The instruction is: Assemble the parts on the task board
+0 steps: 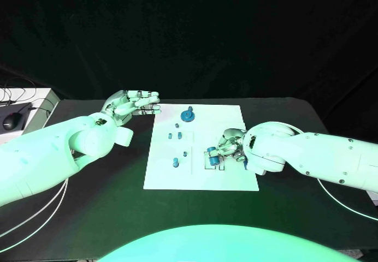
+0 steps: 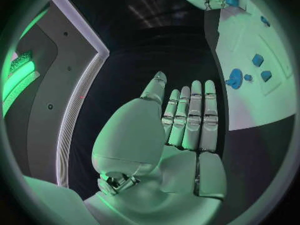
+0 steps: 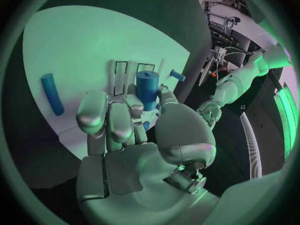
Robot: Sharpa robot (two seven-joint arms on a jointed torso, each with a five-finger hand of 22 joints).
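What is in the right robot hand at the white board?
A blue cylinder is held on its side at the white board near black rectangle outlines, the right robot hand curled around it. The fingers cover part of it.

Black table, white task board lying flat on its middle, between the left hand and right hand, white cables trailing under the left arm

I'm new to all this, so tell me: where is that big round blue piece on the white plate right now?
In the head view, the round blue piece sits near the far edge of the task board, right of the left hand.
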